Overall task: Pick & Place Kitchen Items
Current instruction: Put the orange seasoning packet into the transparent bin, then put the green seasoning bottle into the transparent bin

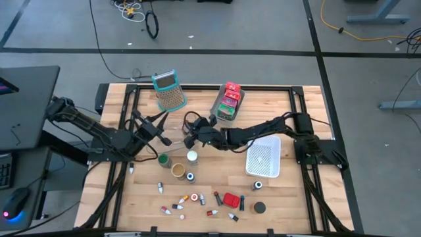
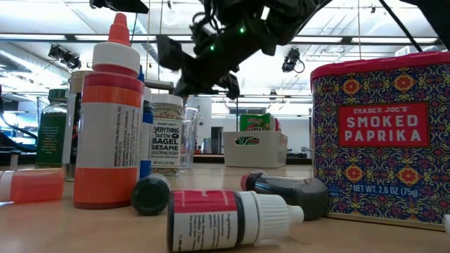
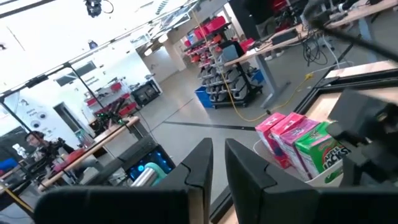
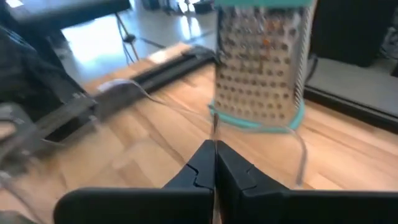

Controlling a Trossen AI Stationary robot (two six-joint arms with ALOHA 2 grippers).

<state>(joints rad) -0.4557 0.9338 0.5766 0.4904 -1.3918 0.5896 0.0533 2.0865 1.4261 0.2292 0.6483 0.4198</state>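
Left pincer slightly open and empty, right pincer closed on a clear plastic bag, left pincer (image 1: 160, 120) and right pincer (image 1: 191, 131) hovering just short of the grater (image 1: 169, 90); kitchen items (image 1: 197, 197) lie scattered well nearer the desk (image 1: 289, 197) front edge, so open first, then descend over one item

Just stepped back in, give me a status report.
Left gripper slightly open, empty; right gripper shut on a clear plastic bag; both mid-table. Small bottles untouched along the near edge. Grater stands beyond.

Paprika tin (image 2: 378, 137): red lid and label, blue-yellow-red ornate pattern. Squeeze bottle (image 2: 109, 119): orange-red cap and band, white label. Grater (image 1: 169, 91): perforated silver, teal handle and base rim. Packets (image 1: 228, 100) beside grater: pink, red, green. Basket (image 1: 264, 158): white mesh. Table (image 1: 283, 204): light wood.
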